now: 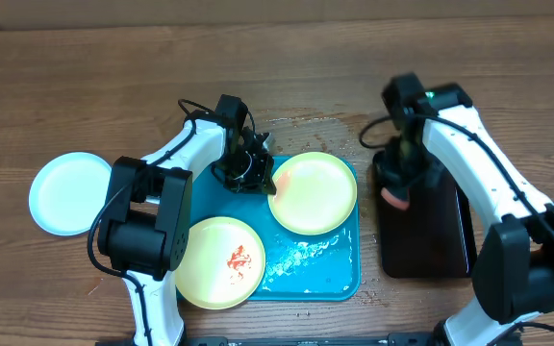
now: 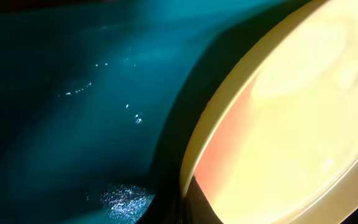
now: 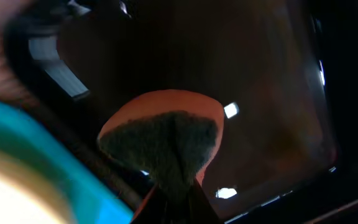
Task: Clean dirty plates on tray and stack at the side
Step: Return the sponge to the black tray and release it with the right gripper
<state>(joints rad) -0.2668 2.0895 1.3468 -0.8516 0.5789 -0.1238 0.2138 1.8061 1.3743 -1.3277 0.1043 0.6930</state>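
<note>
The turquoise tray (image 1: 308,267) lies mid-table, wet and glistening (image 2: 73,93). A clean-looking pale yellow plate (image 1: 315,194) rests on its far right part. My left gripper (image 1: 270,183) is shut on that plate's left rim, and the rim (image 2: 229,106) fills the left wrist view beside a dark fingertip (image 2: 199,202). A second yellow plate (image 1: 221,261) with a red sauce smear overlaps the tray's near left edge. A pale blue-white plate (image 1: 69,193) sits on the table at the far left. My right gripper (image 1: 395,194) is shut on an orange sponge (image 3: 166,134) with a dark scrub face.
A black rectangular tray (image 1: 439,235) lies to the right of the turquoise one, and the sponge hangs over its dark glossy floor (image 3: 278,93). Water spots mark the wood just behind the turquoise tray. Both arm bases stand at the near table edge.
</note>
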